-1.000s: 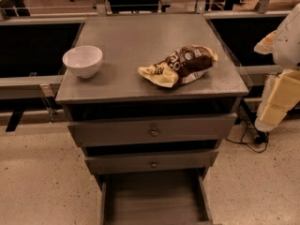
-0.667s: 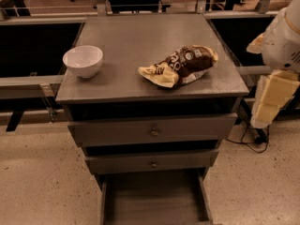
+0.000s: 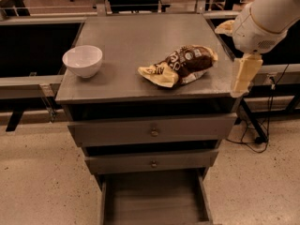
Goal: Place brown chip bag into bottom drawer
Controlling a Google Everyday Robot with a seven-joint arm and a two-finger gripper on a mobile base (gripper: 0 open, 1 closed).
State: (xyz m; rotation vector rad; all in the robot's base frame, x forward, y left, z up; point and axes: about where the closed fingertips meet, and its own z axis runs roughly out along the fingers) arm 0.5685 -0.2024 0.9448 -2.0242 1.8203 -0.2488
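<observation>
The brown chip bag (image 3: 179, 64) lies on its side on the grey cabinet top (image 3: 140, 36), right of centre, dark brown with pale-yellow ends. The bottom drawer (image 3: 152, 198) is pulled out at the foot of the cabinet, and its tray looks empty. My gripper (image 3: 243, 74) hangs on the white arm (image 3: 265, 13) at the cabinet's right edge, just right of the bag and well above the top. It holds nothing that I can see.
A white bowl (image 3: 83, 60) stands on the left of the cabinet top. Two upper drawers with small round knobs (image 3: 154, 131) are slightly open. Black cables (image 3: 255, 137) lie on the floor at the right. Dark benches flank the cabinet.
My arm has swung left, from the right border toward the cabinet's right edge. The bag, the bowl and the drawers have not moved.
</observation>
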